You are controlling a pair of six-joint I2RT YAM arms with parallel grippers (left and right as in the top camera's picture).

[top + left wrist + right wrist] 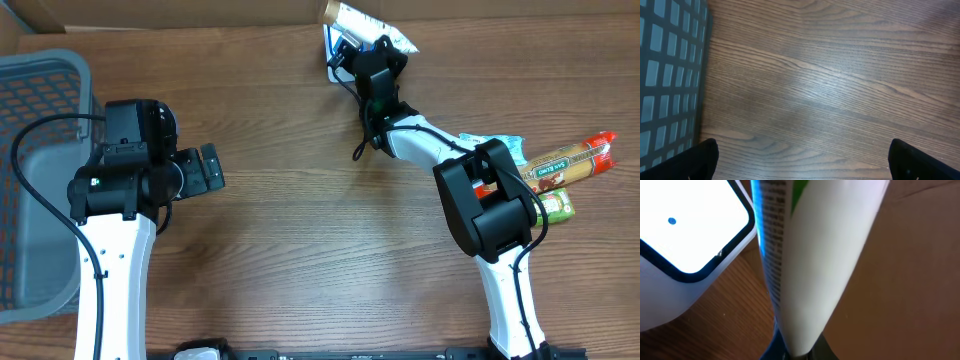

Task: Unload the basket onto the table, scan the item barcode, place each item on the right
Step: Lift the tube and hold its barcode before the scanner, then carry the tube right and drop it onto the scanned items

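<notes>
While the right gripper is clamping the squeeze tube by one edge just beside the scanner and the left gripper is idling open, we are judging it light, limp and slippery, best held at a seam.

The scanner sits at the far edge of the table, with a squeeze tube just beside it on its right. Whether they touch, I cannot tell. Well to the scanner's left and nearer lies a basket — to its right and nearer, a heap of snacks.
</notes>
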